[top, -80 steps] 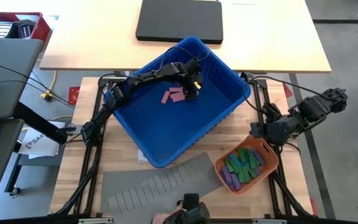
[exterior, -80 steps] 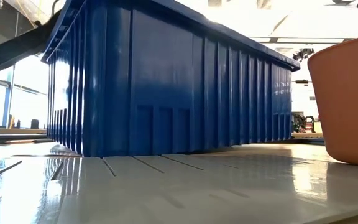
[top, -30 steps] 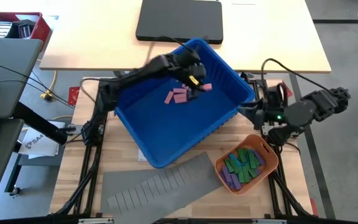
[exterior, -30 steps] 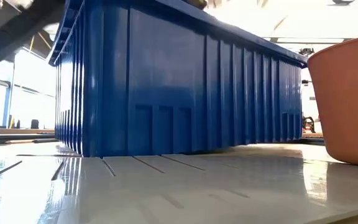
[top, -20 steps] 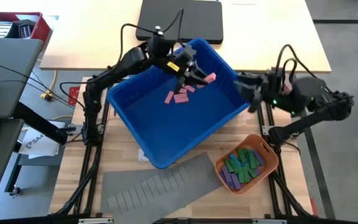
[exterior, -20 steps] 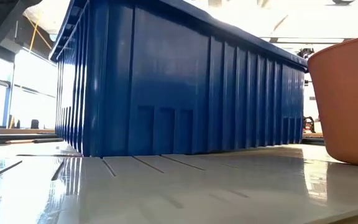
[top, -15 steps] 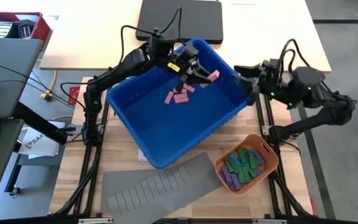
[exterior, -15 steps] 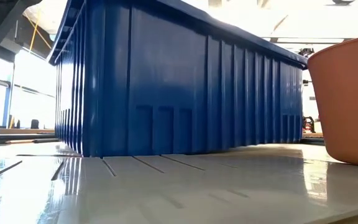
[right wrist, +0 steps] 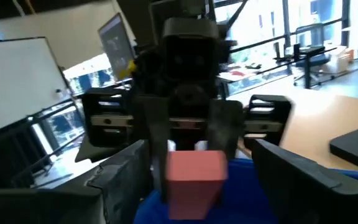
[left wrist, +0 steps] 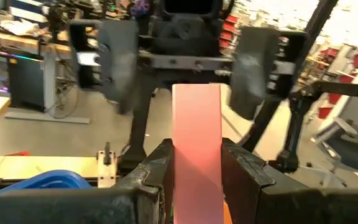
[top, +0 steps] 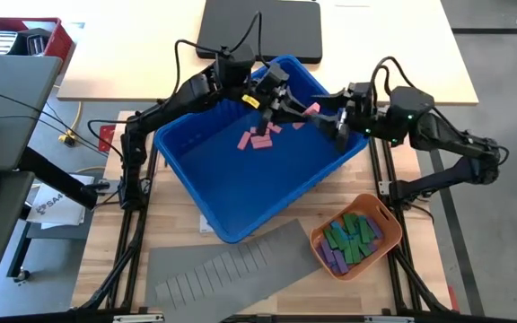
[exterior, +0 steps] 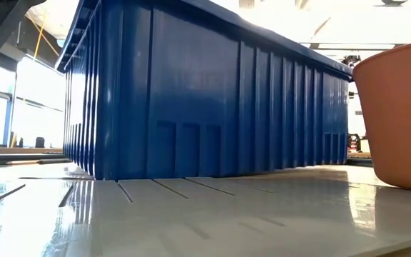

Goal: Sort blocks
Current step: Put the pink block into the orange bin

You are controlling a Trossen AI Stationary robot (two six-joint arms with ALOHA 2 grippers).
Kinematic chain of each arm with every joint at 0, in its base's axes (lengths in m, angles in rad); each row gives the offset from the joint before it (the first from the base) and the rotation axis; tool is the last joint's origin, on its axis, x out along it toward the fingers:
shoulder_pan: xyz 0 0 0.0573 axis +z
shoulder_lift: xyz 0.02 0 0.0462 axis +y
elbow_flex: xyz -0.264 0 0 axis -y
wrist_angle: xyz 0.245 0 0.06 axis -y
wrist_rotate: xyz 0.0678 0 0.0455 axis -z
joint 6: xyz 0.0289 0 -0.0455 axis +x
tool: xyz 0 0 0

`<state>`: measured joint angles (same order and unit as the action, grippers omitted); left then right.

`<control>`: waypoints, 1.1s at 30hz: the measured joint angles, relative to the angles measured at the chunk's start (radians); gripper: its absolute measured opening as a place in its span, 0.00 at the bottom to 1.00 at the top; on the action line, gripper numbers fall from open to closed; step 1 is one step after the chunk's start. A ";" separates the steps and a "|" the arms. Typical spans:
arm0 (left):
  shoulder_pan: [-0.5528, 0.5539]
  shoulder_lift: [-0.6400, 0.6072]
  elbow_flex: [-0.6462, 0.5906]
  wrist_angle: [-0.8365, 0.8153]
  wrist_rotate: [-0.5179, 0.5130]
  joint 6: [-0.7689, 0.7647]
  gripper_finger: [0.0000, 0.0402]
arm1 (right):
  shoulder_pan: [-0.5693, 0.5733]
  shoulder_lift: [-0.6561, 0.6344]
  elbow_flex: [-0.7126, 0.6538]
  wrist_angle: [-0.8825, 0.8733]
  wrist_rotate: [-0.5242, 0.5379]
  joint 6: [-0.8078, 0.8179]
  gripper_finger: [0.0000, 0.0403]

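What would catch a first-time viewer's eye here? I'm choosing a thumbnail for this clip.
The two dark arms meeting above the big blue plastic bin: the left end effector holds a flat pink rectangular block out toward the open right end effector, which faces it with a finger on either side. More pink blocks lie on the bin's floor, and an orange-red plastic tray of green and purple blocks sits near the table's front right.

no legible text, labels or numbers, apart from a few large letters on the white item at the left
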<state>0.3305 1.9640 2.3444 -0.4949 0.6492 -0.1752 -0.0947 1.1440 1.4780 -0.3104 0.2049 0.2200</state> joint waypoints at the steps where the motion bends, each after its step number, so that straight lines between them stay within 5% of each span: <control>1: -0.003 0.000 0.000 0.001 -0.012 -0.003 0.23 | 0.000 0.004 0.000 0.006 -0.009 0.006 0.69; 5: -0.013 0.000 0.000 0.026 -0.034 -0.005 0.23 | 0.004 0.021 0.000 0.009 -0.023 0.008 0.61; 12: -0.018 -0.002 0.000 0.028 -0.038 -0.007 0.23 | 0.006 0.020 0.000 0.042 -0.027 0.014 0.23; 18: -0.017 0.000 0.000 0.010 -0.045 -0.058 0.37 | 0.006 0.000 0.035 -0.026 -0.017 0.061 0.24; 24: 0.026 -0.002 0.001 -0.176 -0.038 -0.048 0.51 | 0.006 -0.009 0.201 -0.383 -0.022 0.218 0.24; 29: 0.075 -0.001 0.000 -0.409 -0.067 0.013 0.53 | 0.030 -0.027 0.180 -0.696 -0.212 0.454 0.24; 33: 0.098 -0.002 0.000 -0.536 -0.118 0.077 0.53 | 0.150 -0.069 -0.009 -0.786 -0.346 0.639 0.24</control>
<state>0.4288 1.9624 2.3447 -1.0310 0.5315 -0.0985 0.0555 1.0752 1.4692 -1.0968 -0.1411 0.8585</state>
